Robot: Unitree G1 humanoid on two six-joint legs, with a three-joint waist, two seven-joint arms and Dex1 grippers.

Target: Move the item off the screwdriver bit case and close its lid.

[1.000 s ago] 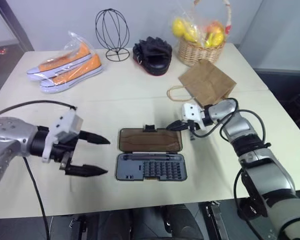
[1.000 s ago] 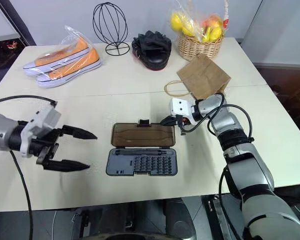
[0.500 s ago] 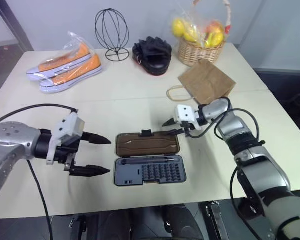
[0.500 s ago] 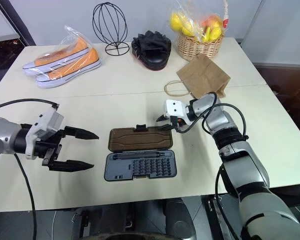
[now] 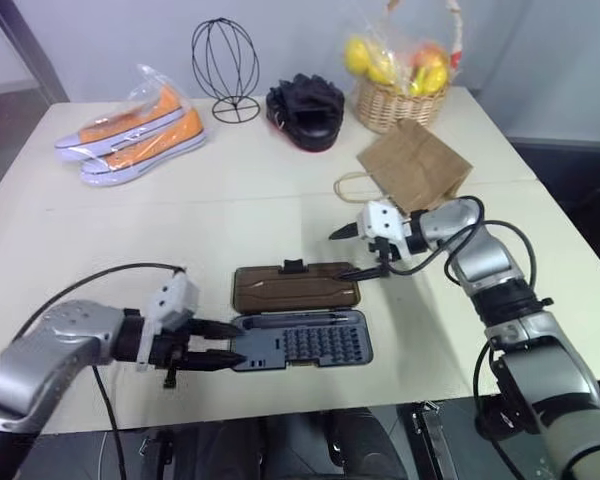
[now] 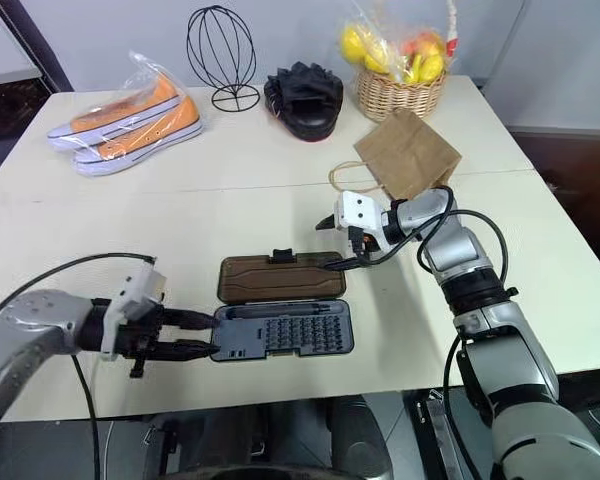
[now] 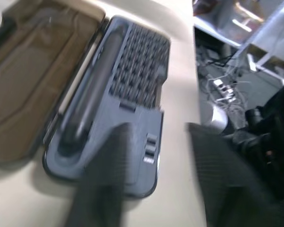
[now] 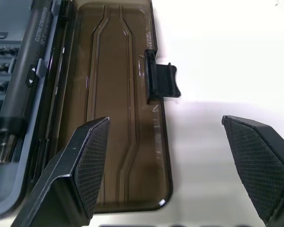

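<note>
The screwdriver bit case (image 5: 300, 340) lies open near the table's front edge, rows of bits showing. Its lid (image 5: 295, 288) lies flat on the table behind it, smoky brown, with the black latch tab (image 5: 293, 265) on its far edge. The item, a brown paper bag (image 5: 415, 160), rests on the table beyond my right arm, clear of the case. My right gripper (image 5: 348, 252) hovers open at the lid's right end, and the lid (image 8: 118, 118) and tab (image 8: 161, 80) lie below its spread fingers. My left gripper (image 5: 228, 343) is low at the case's left end, its fingers a narrow gap apart over the case (image 7: 128, 90).
Along the back of the table stand bagged orange sneakers (image 5: 130, 125), a wire head-shaped stand (image 5: 225, 65), a black bundle of gloves (image 5: 305, 105) and a fruit basket (image 5: 400, 85). The case sits close to the table's front edge.
My left gripper has dropped and moved right to the case's left end, its fingers drawn much closer together. My right gripper has gone from shut to open. The lid still lies flat.
</note>
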